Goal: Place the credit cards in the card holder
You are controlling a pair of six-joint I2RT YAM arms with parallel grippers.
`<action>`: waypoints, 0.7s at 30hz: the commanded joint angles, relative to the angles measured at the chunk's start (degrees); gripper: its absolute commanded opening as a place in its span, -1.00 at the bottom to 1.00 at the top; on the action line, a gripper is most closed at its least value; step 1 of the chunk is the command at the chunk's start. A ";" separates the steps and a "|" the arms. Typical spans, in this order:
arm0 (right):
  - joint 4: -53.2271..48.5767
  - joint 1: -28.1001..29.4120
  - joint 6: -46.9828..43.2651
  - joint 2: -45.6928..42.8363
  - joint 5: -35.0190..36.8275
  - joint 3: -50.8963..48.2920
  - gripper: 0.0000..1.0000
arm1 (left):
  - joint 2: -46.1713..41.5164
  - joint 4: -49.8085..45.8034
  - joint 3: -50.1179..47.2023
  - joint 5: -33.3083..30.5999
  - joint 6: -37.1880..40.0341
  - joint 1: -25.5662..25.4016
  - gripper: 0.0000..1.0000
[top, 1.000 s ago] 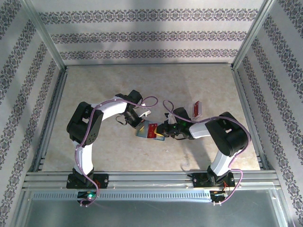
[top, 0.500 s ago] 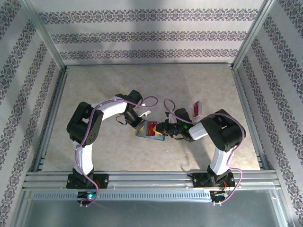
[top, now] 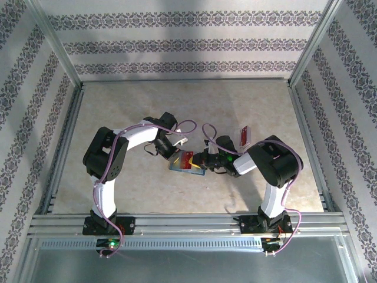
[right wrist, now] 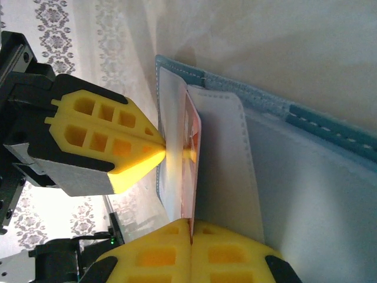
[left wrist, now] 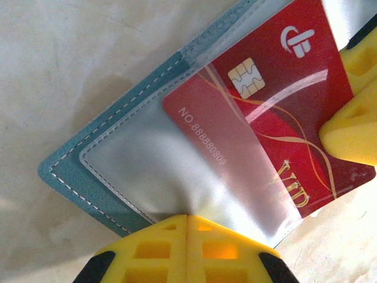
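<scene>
Patterned wallpaper point(top: 188, 41) on three sides, beige marbled worktop point(top: 118, 106) beneath. Top view: both arms bent inward, meeting near the worktop's middle over the card holder point(top: 178, 167), which lies open and flat. A red credit card point(top: 188, 159) sits on the holder. Left end effector point(top: 174, 154) is at the holder's far-left edge, right end effector point(top: 200, 161) at its right edge. A second card point(top: 245, 136) lies well apart, beyond the right arm's wrist; flat or propped, cannot tell. Left wrist view: teal card holder point(left wrist: 65, 171) with white stitching and a see-through pocket point(left wrist: 135, 165). The credit card point(left wrist: 265, 118), with gold chip and "VIP" lettering, is partly under the film. The left end effector point(left wrist: 187, 219) is closed, the film puckered where its yellow tips meet it. The right end effector point(left wrist: 352, 118) sits on the card's outer end. Right wrist view: the credit card point(right wrist: 192, 135) is seen edge-on, running down into the pinched-together tips of the right end effector point(right wrist: 189, 227). The left end effector point(right wrist: 158, 150) comes in from the left, its tip against the pocket film. The holder's point(right wrist: 318, 127) other half lies flat to the right.
</scene>
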 commanded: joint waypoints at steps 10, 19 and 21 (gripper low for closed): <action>-25.42 2.62 -6.65 -7.87 8.99 3.92 -0.52 | -1.46 -1.25 -1.95 -2.08 -0.52 -0.41 -1.00; -36.30 3.50 -9.39 -11.05 13.22 8.22 -0.41 | -1.90 -0.97 -1.84 -1.00 -1.37 -0.34 -1.00; -36.27 3.75 -9.29 -10.03 13.52 8.82 -0.46 | -1.97 -0.76 -1.99 -1.02 -1.54 -0.34 -1.00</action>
